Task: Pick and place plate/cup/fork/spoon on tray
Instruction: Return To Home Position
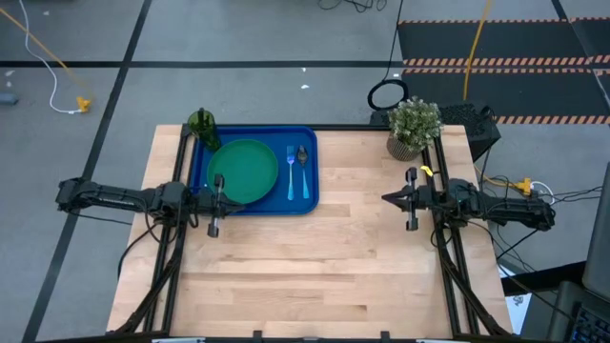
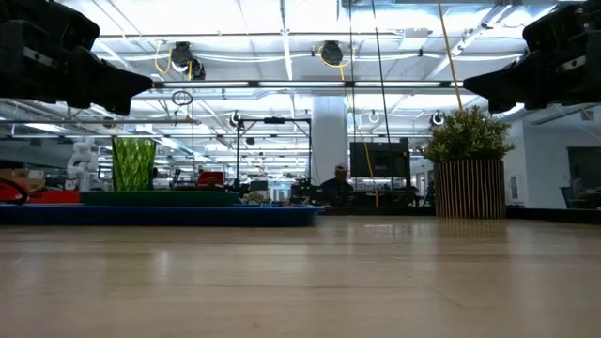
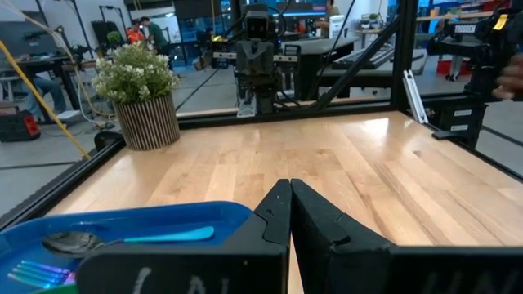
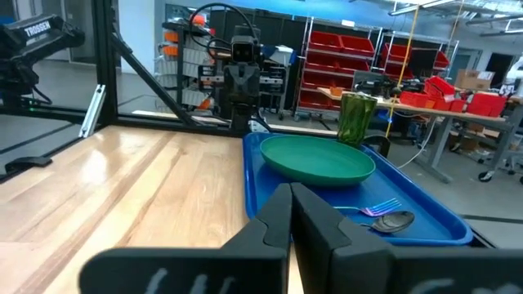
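The blue tray (image 1: pixel 310 143) lies at the table's far left. On it rest the green plate (image 1: pixel 243 171), flat on its base, and to its right the fork (image 1: pixel 291 171) and the spoon (image 1: pixel 303 170), lying side by side. The dark-green cup (image 1: pixel 203 127) stands upright at the tray's far left corner. My left gripper (image 1: pixel 232 199) hangs shut over the tray's near left part, pointing level toward the table's right. My right gripper (image 1: pixel 385 198) is shut too, level above bare wood at the right, pointing left. In the right wrist view the plate (image 4: pixel 319 159), cup (image 4: pixel 355 118) and spoon (image 4: pixel 392 220) lie ahead of the shut fingers.
A potted plant (image 1: pixel 415 129) in a ribbed pot stands at the table's far right corner. The black frame rails (image 1: pixel 448 257) run along both sides of the table. Bare wood (image 1: pixel 324 267) stretches over the middle and near half.
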`<state>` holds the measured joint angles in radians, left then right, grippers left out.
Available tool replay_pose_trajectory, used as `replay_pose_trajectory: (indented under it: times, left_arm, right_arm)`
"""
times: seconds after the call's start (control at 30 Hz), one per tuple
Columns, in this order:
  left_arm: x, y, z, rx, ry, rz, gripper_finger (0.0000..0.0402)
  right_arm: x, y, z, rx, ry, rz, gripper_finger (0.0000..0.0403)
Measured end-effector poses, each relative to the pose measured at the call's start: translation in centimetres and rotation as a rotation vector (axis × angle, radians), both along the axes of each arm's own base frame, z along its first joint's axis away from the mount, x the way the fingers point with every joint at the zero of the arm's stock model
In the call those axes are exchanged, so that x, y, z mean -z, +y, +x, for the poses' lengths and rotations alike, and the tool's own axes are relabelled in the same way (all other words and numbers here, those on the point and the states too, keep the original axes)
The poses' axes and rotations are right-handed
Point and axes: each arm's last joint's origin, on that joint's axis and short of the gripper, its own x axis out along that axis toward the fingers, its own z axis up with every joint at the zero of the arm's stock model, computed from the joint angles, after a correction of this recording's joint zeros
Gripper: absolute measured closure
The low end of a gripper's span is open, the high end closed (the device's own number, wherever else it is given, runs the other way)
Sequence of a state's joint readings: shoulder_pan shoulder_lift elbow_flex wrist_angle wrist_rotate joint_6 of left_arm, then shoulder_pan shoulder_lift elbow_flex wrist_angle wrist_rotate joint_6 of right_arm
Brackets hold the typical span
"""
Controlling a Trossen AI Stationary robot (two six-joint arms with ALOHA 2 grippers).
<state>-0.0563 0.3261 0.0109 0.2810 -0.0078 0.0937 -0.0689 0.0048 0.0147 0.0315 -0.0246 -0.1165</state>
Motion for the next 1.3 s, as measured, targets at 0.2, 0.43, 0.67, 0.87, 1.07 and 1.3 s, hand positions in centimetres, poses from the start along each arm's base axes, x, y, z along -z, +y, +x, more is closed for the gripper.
replay_pose_trajectory:
  times: [0.2,0.43,0.67,0.87,1.07,1.3]
  left_arm:
    - [0.1,0.0,0.0,0.010,0.011,0.017,0.0396]
    - [0.2,0.0,0.0,0.012,0.016,0.030,0.0396]
    - [0.8,0.0,-0.1,0.012,0.077,0.022,0.0396]
    - [0.7,0.0,0.0,0.012,0.066,0.025,0.0396]
    - [0.0,0.0,-0.3,0.012,-0.007,0.043,0.0396]
    - [-0.7,0.0,-1.2,0.010,-0.087,0.055,0.0396]
  right_arm:
    - [0.0,0.0,0.0,0.000,0.000,0.000,0.0403]
    - [0.0,0.0,0.0,0.000,-0.001,0.000,0.0403]
    - [0.0,0.0,0.0,0.000,-0.001,0.000,0.0403]
    - [0.0,0.0,0.0,0.000,-0.001,0.000,0.0403]
    - [0.0,0.0,0.0,0.000,-0.001,0.000,0.0403]
    - [0.0,0.0,0.0,0.000,-0.001,0.000,0.0403]
